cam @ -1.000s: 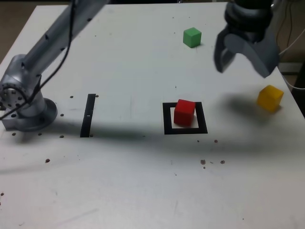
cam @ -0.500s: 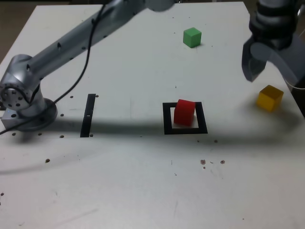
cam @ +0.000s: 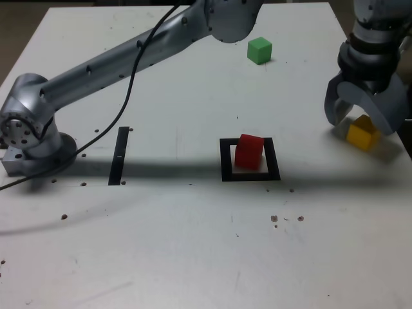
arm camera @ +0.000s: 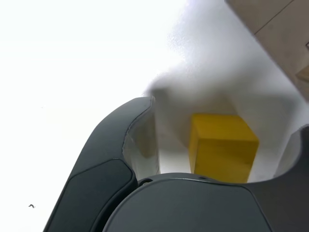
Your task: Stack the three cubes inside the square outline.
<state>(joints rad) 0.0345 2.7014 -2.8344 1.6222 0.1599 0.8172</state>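
Your gripper (cam: 360, 125) straddles the yellow cube (cam: 362, 133), jaws wide, near the worktop's edge; close squarely next.

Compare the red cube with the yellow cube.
The red cube sits inside the square outline; the yellow cube lies on bare table near the exterior view's right edge. The open tool straddles the yellow cube; nothing is near the red one. Both look equal in size.

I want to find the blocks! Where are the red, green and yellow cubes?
red cube (cam: 249, 150): exterior view, front face.
green cube (cam: 259, 50): exterior view, front face.
yellow cube (arm camera: 222, 147): wrist view, side face.
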